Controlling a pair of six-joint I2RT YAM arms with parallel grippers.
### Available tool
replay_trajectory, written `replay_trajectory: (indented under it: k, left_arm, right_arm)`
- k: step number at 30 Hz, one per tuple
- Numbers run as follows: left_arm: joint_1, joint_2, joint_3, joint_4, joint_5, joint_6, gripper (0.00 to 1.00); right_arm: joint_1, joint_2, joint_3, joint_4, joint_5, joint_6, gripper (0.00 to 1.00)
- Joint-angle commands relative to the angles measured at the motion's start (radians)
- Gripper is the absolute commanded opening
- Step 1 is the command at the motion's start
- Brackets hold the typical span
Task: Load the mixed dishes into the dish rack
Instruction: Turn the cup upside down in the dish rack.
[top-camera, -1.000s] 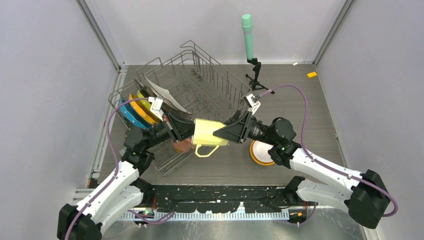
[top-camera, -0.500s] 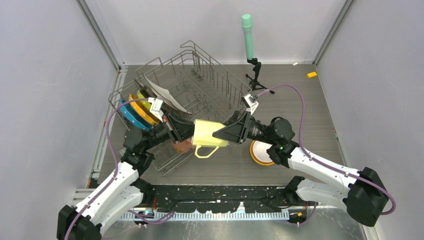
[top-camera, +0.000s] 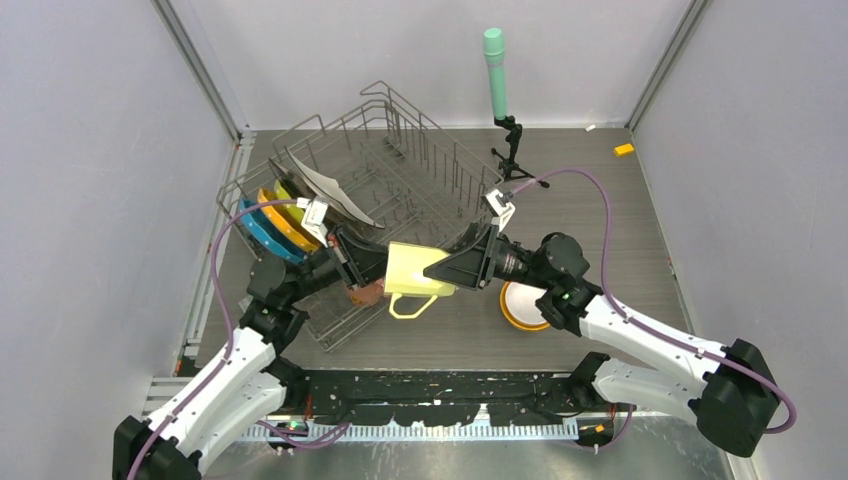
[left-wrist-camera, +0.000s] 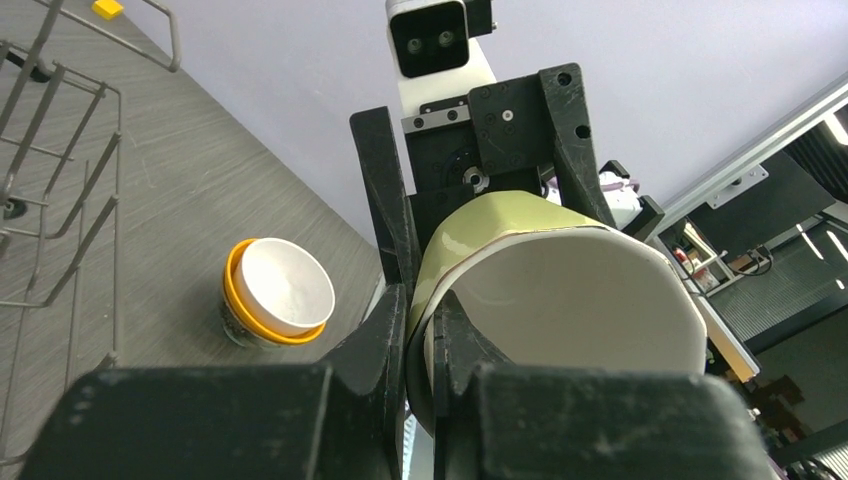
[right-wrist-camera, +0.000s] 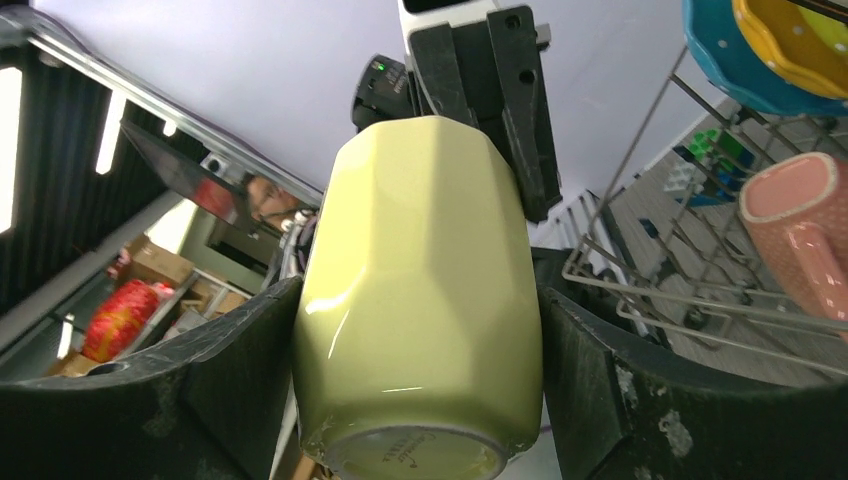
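Our left jaws pinch the pale-yellow mug (top-camera: 403, 270) by its rim; our right jaws, spread wide, clasp its sides.

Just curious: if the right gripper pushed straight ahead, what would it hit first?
The pale-yellow faceted ceramic mug between the right gripper's fingers; just beyond, probably the left gripper pinching that mug's rim.

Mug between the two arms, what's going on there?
A handover, it seems. The left tool pinches the yellow mug by its rim, one finger inside, while the right tool is closed on its body from the opposite side. The mug hangs above the table at the rack's near edge. Plates and a pink mug are already in the rack. Two nested bowls sit on the table, not yet loaded.
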Motion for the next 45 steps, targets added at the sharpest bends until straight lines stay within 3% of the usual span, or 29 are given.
replay_trajectory:
  k: [1, 4, 8, 19, 22, 30, 45]
  left_arm:
    - [0.023, -0.047, 0.044, -0.085, -0.179, 0.089, 0.27]
    - [0.023, -0.078, 0.065, -0.212, -0.235, 0.146, 0.45]
    - [0.024, -0.109, 0.095, -0.382, -0.339, 0.221, 0.57]
    - [0.026, -0.103, 0.213, -0.848, -0.613, 0.325, 0.76]
    - [0.026, -0.082, 0.257, -0.966, -0.656, 0.365, 0.78]
    - [0.026, -0.060, 0.299, -1.077, -0.754, 0.417, 0.83]
    - [0.026, -0.155, 0.324, -1.222, -0.866, 0.487, 0.92]
  right_arm:
    - [0.011, -0.050, 0.078, -0.065, -0.024, -0.072, 0.12]
    - [0.011, -0.048, 0.121, -0.187, 0.038, -0.118, 0.07]
    - [0.011, -0.019, 0.180, -0.319, 0.105, -0.175, 0.04]
    - [0.011, 0.157, 0.379, -0.509, 0.191, -0.280, 0.02]
    - [0.011, 0.213, 0.451, -0.584, 0.219, -0.331, 0.02]
    - [0.011, 0.359, 0.600, -0.703, 0.269, -0.413, 0.01]
    - [0.043, 0.575, 0.945, -1.181, 0.433, -0.700, 0.00]
